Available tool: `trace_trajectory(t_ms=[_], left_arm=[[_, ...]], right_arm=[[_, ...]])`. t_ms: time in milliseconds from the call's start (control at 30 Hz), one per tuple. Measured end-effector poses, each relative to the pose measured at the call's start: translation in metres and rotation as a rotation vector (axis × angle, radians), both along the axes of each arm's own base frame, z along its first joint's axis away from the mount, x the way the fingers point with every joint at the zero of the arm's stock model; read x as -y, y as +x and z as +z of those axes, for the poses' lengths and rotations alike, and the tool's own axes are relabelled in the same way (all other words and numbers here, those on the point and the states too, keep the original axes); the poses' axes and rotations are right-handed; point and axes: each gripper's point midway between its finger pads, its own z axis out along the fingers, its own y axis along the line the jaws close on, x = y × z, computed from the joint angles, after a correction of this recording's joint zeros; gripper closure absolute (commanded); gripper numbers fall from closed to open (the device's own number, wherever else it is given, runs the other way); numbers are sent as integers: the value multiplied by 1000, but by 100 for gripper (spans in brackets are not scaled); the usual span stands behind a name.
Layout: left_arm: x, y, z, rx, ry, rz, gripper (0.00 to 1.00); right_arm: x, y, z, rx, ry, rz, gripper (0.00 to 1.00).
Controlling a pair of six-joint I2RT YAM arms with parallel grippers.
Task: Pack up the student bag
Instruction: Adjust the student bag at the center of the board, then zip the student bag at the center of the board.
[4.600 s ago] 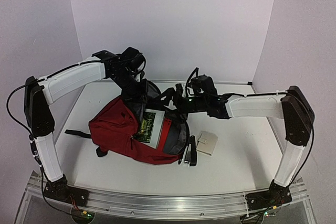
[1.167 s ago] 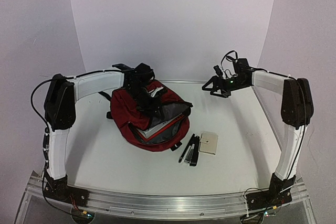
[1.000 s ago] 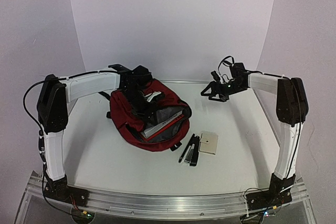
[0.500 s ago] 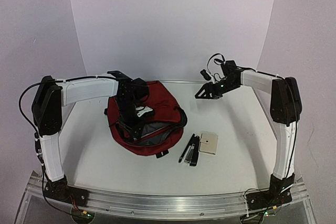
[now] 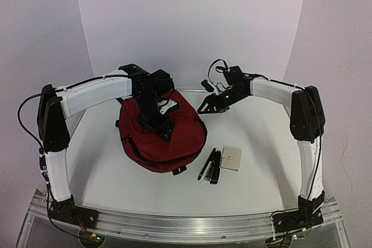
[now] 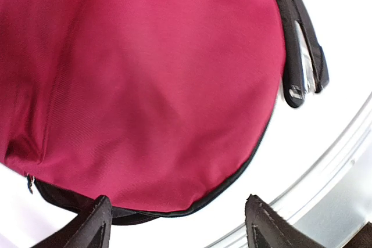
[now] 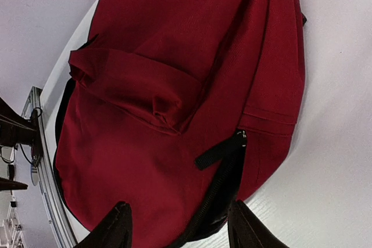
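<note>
Both grippers have their fingers apart and grip nothing. My left gripper (image 6: pixel 177 225) hangs over the backpack (image 5: pixel 165 143), and my right gripper (image 7: pixel 180 227) hangs off its far right edge. The backpack lies left of centre on the table (image 5: pixel 99 172), red cloth covering its opening, so I cannot see inside. Near right, dark pen-like things (image 5: pixel 211 166) blur together beside a tan pad (image 5: pixel 231 158).

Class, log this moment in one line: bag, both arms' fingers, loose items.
student bag: on table | left fingers: open over bag | right fingers: open, empty | beside bag: black stapler, tan pad
</note>
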Motion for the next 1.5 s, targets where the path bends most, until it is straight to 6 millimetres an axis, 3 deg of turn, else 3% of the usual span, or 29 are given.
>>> trace_trajectory(t_ms=[100, 333, 433, 1000, 1233, 1367, 1500], left_arm=[[-3, 9, 1, 26, 7, 50, 19], [-18, 33, 9, 85, 3, 172, 19], [-23, 34, 11, 96, 1, 200, 19], [-28, 32, 9, 95, 6, 239, 18], [-31, 37, 10, 118, 21, 248, 17], [-27, 50, 19, 142, 4, 263, 17], [-23, 85, 33, 181, -42, 310, 16]], right_arm=[[-9, 4, -9, -44, -6, -34, 49], [-14, 12, -49, -180, -32, -118, 60], [-16, 14, -58, -220, -35, -143, 65], [-34, 10, -57, -243, -36, -162, 67], [-35, 13, -72, -261, -49, -179, 93], [-34, 14, -79, -270, -57, -186, 100], [-32, 16, -78, -272, -55, -194, 100]])
